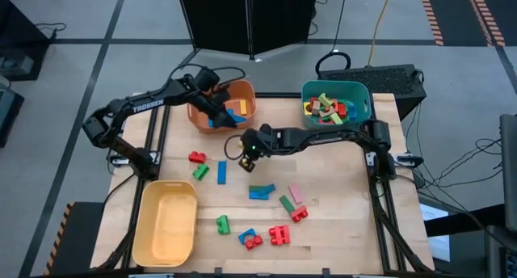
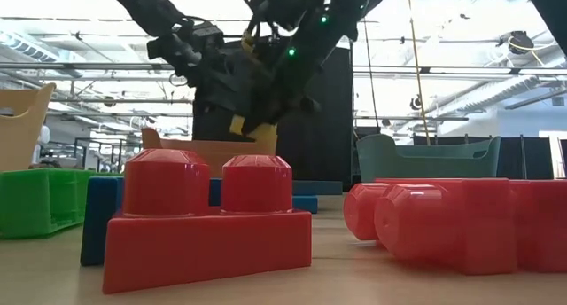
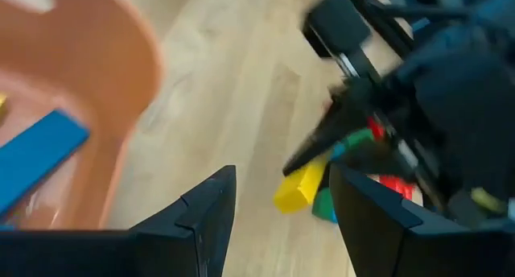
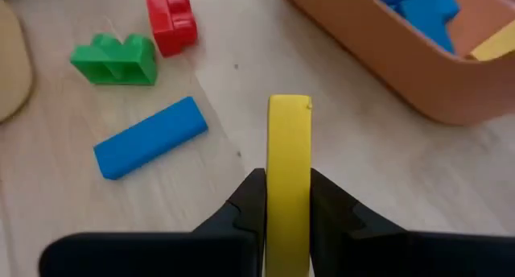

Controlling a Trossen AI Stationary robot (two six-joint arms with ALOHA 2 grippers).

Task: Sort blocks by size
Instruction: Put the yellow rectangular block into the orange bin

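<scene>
Near the middle of the table (image 1: pixel 339 221), just in front of the orange bin (image 1: pixel 242 92), the right gripper (image 4: pixel 288 198) was clamped on a yellow bar (image 4: pixel 289 176), its two fingers pressed against the bar's long sides with the bar sticking out ahead of them, lifted off the wood. In the right wrist view a blue bar (image 4: pixel 150 137), a green studded brick (image 4: pixel 114 59) and a red studded brick (image 4: pixel 170 19) lay on the table below and beyond the held bar, apart from one another. The left gripper (image 3: pixel 282 221) hung over the front rim of the orange bin, jaws apart and holding nothing; a blue bar (image 3: pixel 39 155) lay inside that bin. The teal bin (image 1: pixel 335 90) at the far right held a mixed heap of blocks. The yellow bin (image 1: pixel 166 221) sat at the near left corner. Loose blocks were scattered across the near half of the table: a blue piece (image 1: pixel 260 191), a green bar (image 1: pixel 286 204), a pink bar (image 1: pixel 296 193), and red bricks (image 1: pixel 279 235) toward the front edge. In the low view a red studded brick (image 2: pixel 207 223) sat closest to the camera.
</scene>
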